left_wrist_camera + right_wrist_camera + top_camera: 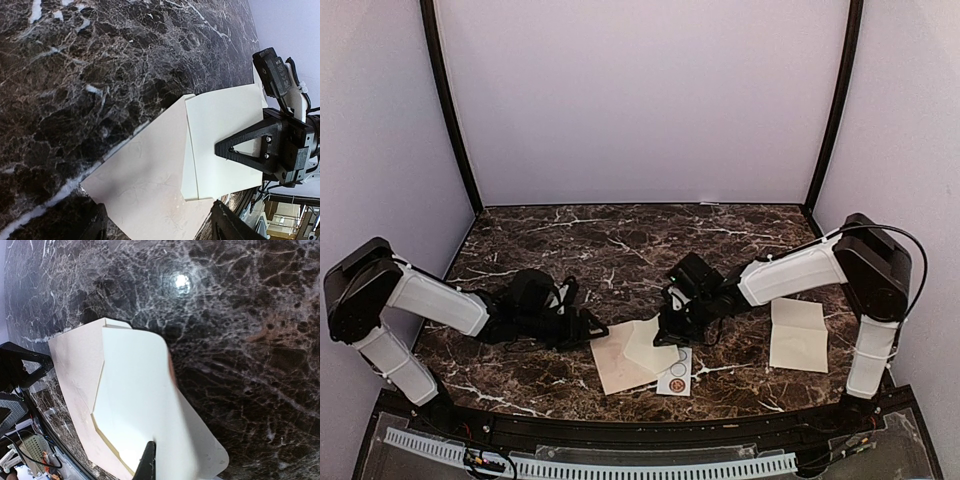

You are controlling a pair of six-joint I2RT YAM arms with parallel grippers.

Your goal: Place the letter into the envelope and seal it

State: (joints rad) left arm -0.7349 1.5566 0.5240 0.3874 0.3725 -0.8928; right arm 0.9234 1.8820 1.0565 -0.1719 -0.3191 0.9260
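Right gripper [666,334] is pinching the creased cream-white paper letter [648,347] over the pinkish-tan paper envelope [618,368]; left gripper [597,328] is gaping empty beside that envelope.

Jaws on left arm [438,300] spread; on right arm [788,272] pinched tight.

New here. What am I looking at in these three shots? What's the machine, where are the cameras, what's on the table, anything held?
Two robot arms are bolted at the near edge of a dark marble table. The wide picture comes from a fixed camera above and behind them. The other two come from a camera on each wrist. On the table lie a pinkish envelope, a small card printed with circles, and a creased sheet off to the right. The right hand is shut on the cream letter, which sits partly inside the envelope's mouth. The left hand is open beside the envelope.
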